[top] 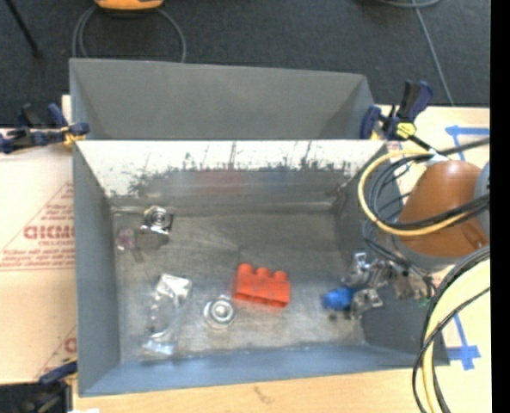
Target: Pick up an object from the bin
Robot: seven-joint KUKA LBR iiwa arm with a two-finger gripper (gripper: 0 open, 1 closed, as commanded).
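Note:
My gripper [358,292] is low at the bin's right wall, near the front right corner. A small blue thing [334,299] lies on the bin floor right at its left tip, touching it or nearly so. I cannot tell whether it is gripped. An orange-red toy brick [261,286] with studs on top lies a little further left, apart from the gripper.
A round metal ring [219,310] sits left of the brick. A crumpled clear plastic piece [165,313] lies near the front left. A small metal knob [157,220] and a pale translucent bit [125,238] rest at the back left. The arm's orange cover and cables hang over the right rim.

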